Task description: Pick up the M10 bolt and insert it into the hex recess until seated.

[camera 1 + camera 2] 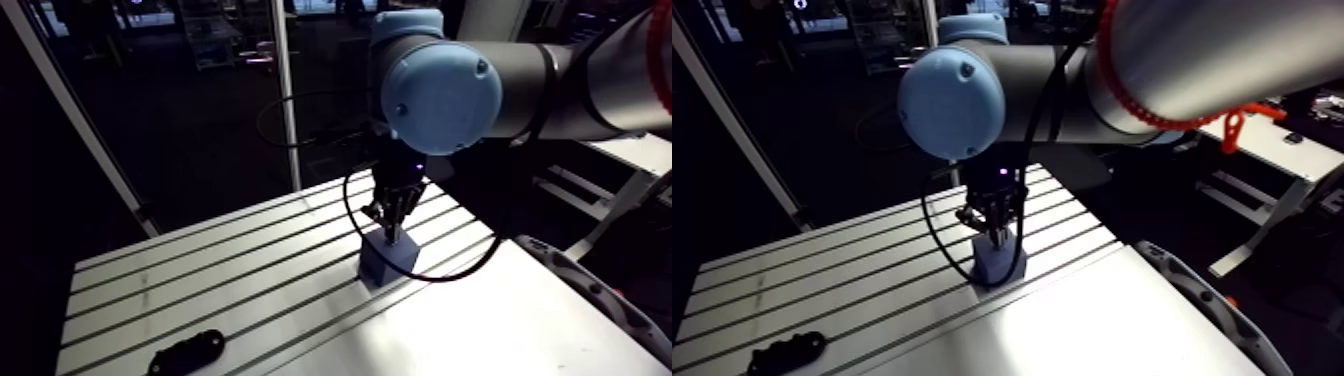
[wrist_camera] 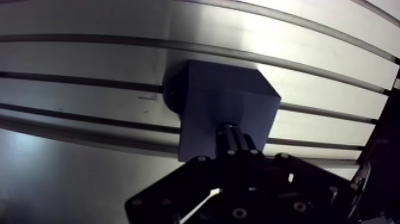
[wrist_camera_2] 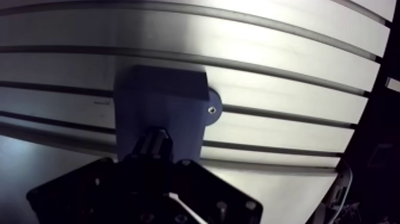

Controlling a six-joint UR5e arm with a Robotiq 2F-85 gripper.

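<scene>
A blue-grey block [image 1: 388, 257] stands on the slotted table [image 1: 230, 270], fixed by a round ear with a screw [image 3: 211, 109]. My gripper [image 1: 393, 228] hangs straight over the block's top, its fingertips [image 2: 235, 138] drawn close together just above the top face. In the arm view a short pale piece, the M10 bolt [image 1: 997, 241], shows between the fingertips and reaches down to the block. The wrist view hides the bolt and the hex recess behind the fingers.
A black, lumpy object [image 1: 187, 352] lies near the table's front left corner. Slots run along the table on both sides of the block. The table's right edge [image 1: 560, 300] is near, with a grey curved frame beyond it.
</scene>
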